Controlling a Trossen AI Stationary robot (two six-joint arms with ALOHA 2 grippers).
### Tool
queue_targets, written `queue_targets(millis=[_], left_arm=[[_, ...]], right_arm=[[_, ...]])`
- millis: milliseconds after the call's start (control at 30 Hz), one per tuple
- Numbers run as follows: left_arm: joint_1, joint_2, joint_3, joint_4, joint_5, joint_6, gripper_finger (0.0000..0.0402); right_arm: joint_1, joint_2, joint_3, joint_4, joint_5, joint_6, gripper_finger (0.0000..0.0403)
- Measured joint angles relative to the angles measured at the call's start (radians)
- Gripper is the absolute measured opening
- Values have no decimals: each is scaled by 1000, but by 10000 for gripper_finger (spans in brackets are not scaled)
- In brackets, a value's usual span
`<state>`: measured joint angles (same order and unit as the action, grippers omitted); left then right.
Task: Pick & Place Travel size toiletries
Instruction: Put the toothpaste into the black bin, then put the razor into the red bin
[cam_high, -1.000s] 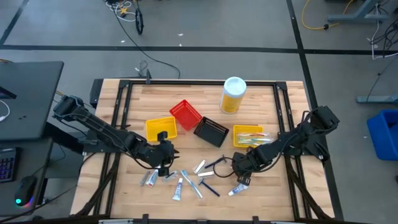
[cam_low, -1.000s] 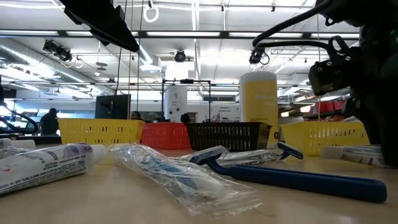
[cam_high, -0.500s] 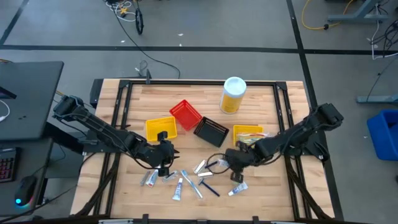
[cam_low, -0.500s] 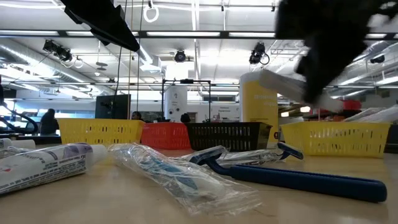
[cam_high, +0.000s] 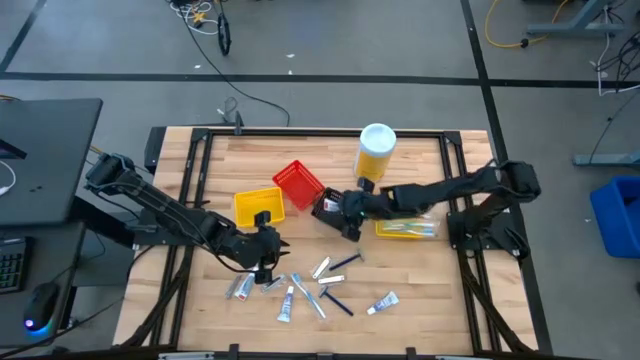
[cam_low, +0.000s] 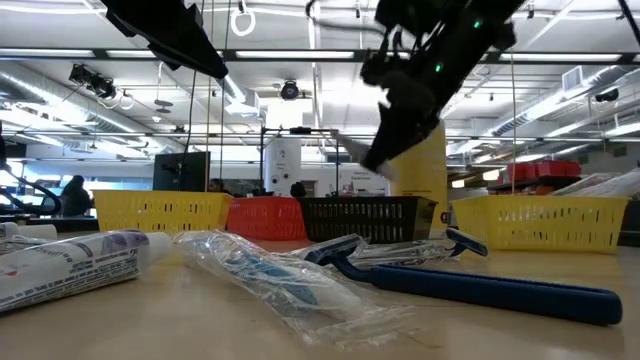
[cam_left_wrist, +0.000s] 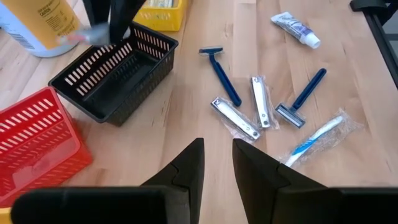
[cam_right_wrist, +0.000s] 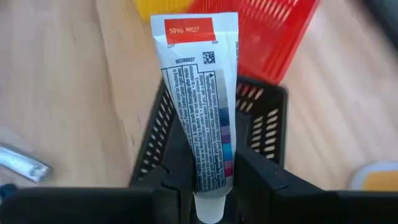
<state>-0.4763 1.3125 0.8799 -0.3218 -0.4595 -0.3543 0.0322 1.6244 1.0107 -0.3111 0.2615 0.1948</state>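
Note:
My right gripper (cam_high: 338, 207) hangs over the black bin (cam_high: 345, 216), shut on a small white tube (cam_right_wrist: 198, 87) with a red label at its flat end. Over the near left, my left gripper (cam_left_wrist: 217, 158) stands slightly open with nothing between its fingers. Loose toiletries lie flat on the wood near the front: a blue razor (cam_left_wrist: 221, 76), a second razor (cam_left_wrist: 303, 99), a wrapped toothbrush (cam_left_wrist: 317, 134), a tube (cam_left_wrist: 297, 29) and more tubes (cam_high: 240, 287). My right gripper pinches the tube's cap end (cam_right_wrist: 209, 186) between its two fingers (cam_right_wrist: 254, 177). The fingers slant down from the table's right side, and the tube sticks out crosswise to them. Its flat crimped end (cam_right_wrist: 189, 28) points away, and the tube is lifted clear above the black bin.
A red bin (cam_high: 298, 183) and a yellow bin (cam_high: 259, 206) stand left of the black one. Another yellow bin (cam_high: 405, 222) holding toothbrushes stands to its right. A big yellow bottle (cam_high: 375, 152) stands behind it. Bare wood lies along the far edge.
My right gripper has swung from the near right of the table up and toward the far left, turning as it went, and carried the tube over the black bin. The loose items on the wood have stayed where they were.

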Motion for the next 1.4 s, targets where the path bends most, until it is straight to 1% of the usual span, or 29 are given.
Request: queue_targets(millis=[100,200,267,333,500,633,733,867,933,1033,1100,1167,1267,1400], left_arm=[[0,0,0,0,0,17,91],[0,0,0,0,0,22,91],[0,0,0,0,0,22,91],[0,0,0,0,0,22,91],[0,0,0,0,0,22,91],[0,0,0,0,0,25,91],[0,0,0,0,0,37,91],[0,0,0,2,-21,38,91],[0,0,0,2,-35,36,91],[0,0,0,7,-80,33,91],[0,0,0,12,-121,33,91],[0,0,0,28,-156,29,91],[0,0,0,38,-183,38,91],[0,0,0,43,-187,40,91]], right_arm=[[-48,52,0,-3,-59,-40,102],[-76,92,0,-1,-64,-82,103],[-88,108,0,0,-75,-99,111],[-99,121,0,5,-111,-109,124],[-110,142,0,2,-124,-118,170],[-107,106,0,-18,-143,-135,203],[-96,41,40,-125,-162,-132,217],[-71,-57,114,-391,-162,-113,222],[-56,-105,129,-529,-164,-79,218],[-33,-159,128,-720,-206,28,210],[-15,-180,115,-844,-240,142,205],[9,-189,94,-942,-241,252,201],[46,-191,50,-1033,-241,340,198],[74,-190,-14,-1025,-244,366,198]])
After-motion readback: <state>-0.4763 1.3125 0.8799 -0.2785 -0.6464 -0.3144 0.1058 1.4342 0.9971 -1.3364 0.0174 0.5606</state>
